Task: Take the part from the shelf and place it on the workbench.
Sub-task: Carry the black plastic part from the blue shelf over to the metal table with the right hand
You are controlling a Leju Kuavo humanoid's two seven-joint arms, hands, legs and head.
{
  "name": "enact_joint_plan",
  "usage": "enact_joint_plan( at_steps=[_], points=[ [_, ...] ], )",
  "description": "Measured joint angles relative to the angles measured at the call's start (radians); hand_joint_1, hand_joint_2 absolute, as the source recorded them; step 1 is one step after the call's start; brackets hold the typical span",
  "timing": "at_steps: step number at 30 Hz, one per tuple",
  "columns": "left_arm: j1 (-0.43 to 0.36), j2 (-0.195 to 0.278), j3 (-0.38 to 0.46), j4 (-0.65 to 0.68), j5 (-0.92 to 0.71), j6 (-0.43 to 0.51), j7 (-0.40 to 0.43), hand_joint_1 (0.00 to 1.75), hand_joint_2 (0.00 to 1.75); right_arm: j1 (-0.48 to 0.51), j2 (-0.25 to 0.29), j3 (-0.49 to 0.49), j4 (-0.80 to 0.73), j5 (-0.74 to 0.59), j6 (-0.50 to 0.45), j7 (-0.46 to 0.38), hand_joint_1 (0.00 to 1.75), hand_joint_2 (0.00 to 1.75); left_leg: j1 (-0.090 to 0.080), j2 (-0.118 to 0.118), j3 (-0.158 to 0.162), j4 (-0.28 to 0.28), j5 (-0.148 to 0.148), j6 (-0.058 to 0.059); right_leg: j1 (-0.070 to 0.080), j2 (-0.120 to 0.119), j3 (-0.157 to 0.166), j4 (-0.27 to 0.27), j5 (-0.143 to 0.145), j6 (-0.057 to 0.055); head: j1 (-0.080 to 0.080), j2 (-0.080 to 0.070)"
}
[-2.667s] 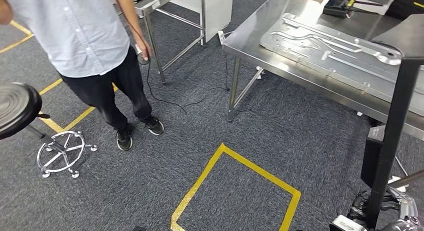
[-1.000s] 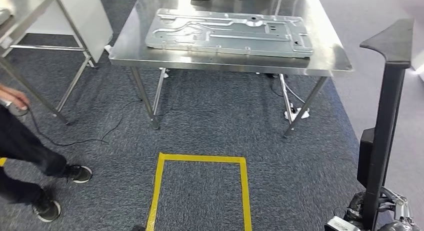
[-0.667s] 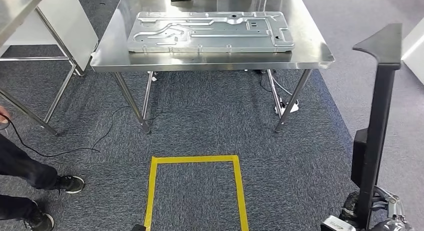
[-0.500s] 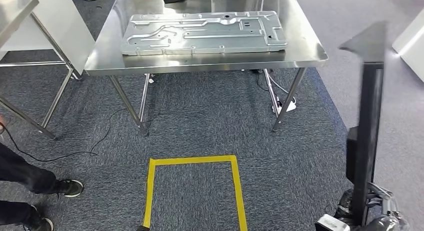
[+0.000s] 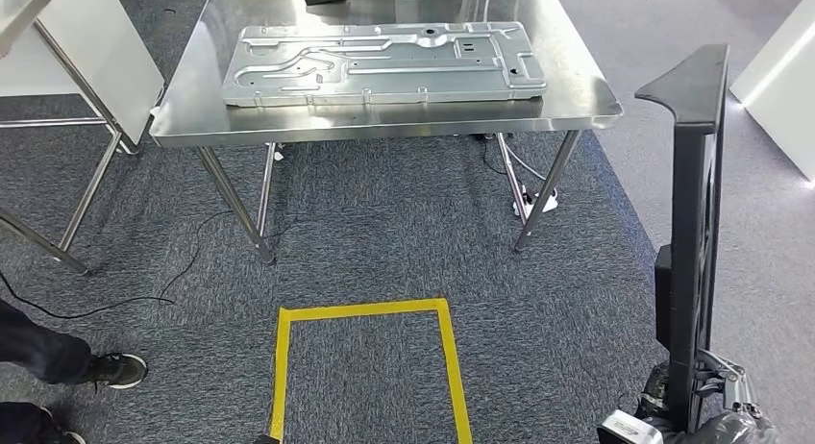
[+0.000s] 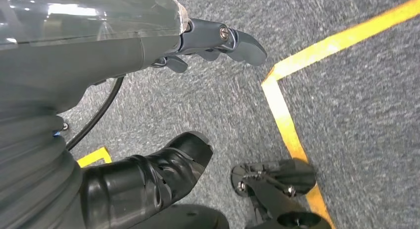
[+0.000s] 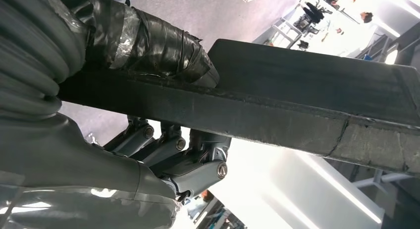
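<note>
Right hand (image 5: pixel 716 427) low at right, wrapped around bottom end of long black part (image 5: pixel 694 223), thumb on one face, fingers (image 7: pixel 171 144) curled round other. Part stands upright, flared top level with near edge of steel workbench (image 5: pixel 384 124), off to its right, not touching. Big stamped metal plate (image 5: pixel 384 61) lies flat on bench. Left hand (image 6: pixel 163 50) hangs over grey carpet, holds nothing, fingers slack, apart. Yellow tape square (image 5: pixel 365 367) on floor in front of bench. Person's shoe (image 5: pixel 115 370) at far left.

Right hand (image 5: pixel 716 420) is held low at the right side, fingers (image 7: pixel 185 154) and thumb wrapped on the black part (image 5: pixel 694 223), carried upright. Left hand (image 6: pixel 148 40) hangs down, nothing gripped.
</note>
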Motion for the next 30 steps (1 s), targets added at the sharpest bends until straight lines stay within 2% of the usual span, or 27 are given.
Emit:
enact_joint_plan(
  at_steps=[11,14,16,18,19,20,21,22,23,24,25,26,27,28,30],
  points=[
    [0.000,0.000,0.000,0.000,0.000,-0.001,-0.001,0.00,1.75,0.000,0.000,0.000,0.000,0.000,0.000,0.000,1.75,1.75,-0.001,0.000,0.000,0.002,-0.001,0.002,-0.001,0.000,0.000,-0.004,0.001,0.010,0.000,0.000],
    [-0.001,0.001,0.000,0.000,-0.001,-0.002,0.001,0.00,1.75,0.000,0.000,0.001,0.000,0.002,0.000,0.000,1.75,1.75,0.001,0.002,0.009,-0.017,0.006,0.018,-0.004,-0.001,0.008,-0.017,0.007,0.021,0.000,0.000],
    [-0.001,0.000,0.000,0.000,-0.002,-0.003,0.002,0.00,1.75,-0.001,0.000,0.002,0.000,0.004,0.000,-0.002,1.75,1.75,0.008,0.008,0.027,-0.050,0.021,0.031,-0.003,-0.008,-0.002,0.009,-0.013,0.027,0.000,0.000],
    [-0.001,0.000,0.000,0.000,-0.003,-0.003,0.001,0.00,1.75,-0.002,0.000,0.003,0.000,0.005,0.000,-0.003,1.75,1.75,0.014,0.014,0.037,-0.065,0.027,0.034,-0.008,-0.015,-0.055,0.116,-0.070,0.032,0.000,0.000],
    [-0.001,0.000,0.000,0.000,-0.003,-0.004,0.001,0.00,1.75,-0.002,0.000,0.003,0.002,0.006,0.000,-0.003,1.75,1.75,0.015,0.015,0.037,-0.065,0.025,0.032,-0.014,-0.016,-0.090,0.182,-0.096,0.037,0.000,0.000],
    [-0.001,0.000,0.000,0.000,-0.003,-0.005,0.001,0.00,1.75,-0.002,0.000,0.003,0.004,0.007,0.000,-0.003,1.75,1.75,0.017,0.016,0.038,-0.064,0.022,0.028,-0.020,-0.017,-0.117,0.230,-0.107,0.043,0.000,0.000],
    [0.000,0.000,0.000,0.000,-0.003,-0.006,0.001,0.00,1.75,-0.002,0.000,0.003,0.006,0.007,0.000,-0.003,1.75,1.75,0.021,0.017,0.040,-0.062,0.018,0.022,-0.027,-0.019,-0.126,0.243,-0.099,0.049,0.000,0.000],
    [0.000,0.000,0.000,0.000,-0.003,-0.009,0.001,0.00,1.75,-0.002,0.000,0.003,0.008,0.008,0.000,-0.003,1.75,1.75,0.027,0.017,0.044,-0.058,0.012,0.014,-0.034,-0.021,-0.115,0.216,-0.071,0.058,0.000,0.000],
    [0.000,0.000,0.000,0.000,-0.004,-0.011,0.000,0.00,1.75,-0.003,0.000,0.004,0.010,0.009,0.000,-0.003,1.75,1.75,0.035,0.017,0.047,-0.051,0.004,0.003,-0.043,-0.026,-0.085,0.155,-0.033,0.067,0.000,0.000],
    [0.000,0.001,0.000,0.000,-0.005,-0.013,0.000,0.00,1.75,-0.004,0.000,0.007,0.013,0.011,0.000,-0.003,1.75,1.75,0.039,0.016,0.048,-0.042,-0.006,-0.010,-0.047,-0.028,-0.054,0.095,-0.008,0.077,0.001,0.000],
    [-0.001,0.002,0.000,0.000,-0.006,-0.014,-0.001,0.00,1.75,-0.006,-0.001,0.010,0.016,0.014,0.000,-0.003,1.75,1.75,0.042,0.016,0.048,-0.031,-0.017,-0.023,-0.049,-0.028,-0.030,0.047,0.005,0.078,0.001,0.000],
    [-0.002,0.004,0.000,0.000,-0.008,-0.015,-0.001,0.00,1.75,-0.007,-0.001,0.015,0.020,0.018,0.000,-0.002,1.75,1.75,0.043,0.015,0.048,-0.024,-0.026,-0.035,-0.049,-0.026,-0.017,0.022,0.005,0.072,0.000,0.000],
    [-0.002,0.005,0.000,0.000,-0.008,-0.015,-0.001,0.00,1.75,-0.008,-0.002,0.019,0.023,0.021,0.000,-0.001,1.75,1.75,0.042,0.015,0.049,-0.021,-0.032,-0.043,-0.046,-0.023,-0.016,0.021,-0.007,0.061,-0.001,0.000],
    [-0.003,0.006,0.000,0.000,-0.009,-0.015,-0.001,0.00,1.75,-0.009,-0.002,0.023,0.026,0.023,0.000,-0.001,1.75,1.75,0.044,0.015,0.053,-0.022,-0.036,-0.049,-0.044,-0.021,-0.017,0.024,-0.012,0.045,-0.003,0.000],
    [-0.004,0.005,-0.001,0.000,-0.009,-0.015,-0.002,0.00,1.75,-0.010,-0.002,0.028,0.029,0.027,0.000,0.000,1.75,1.75,0.048,0.015,0.058,-0.016,-0.045,-0.056,-0.041,-0.018,-0.013,0.030,-0.021,0.024,-0.006,0.000]
  ],
)
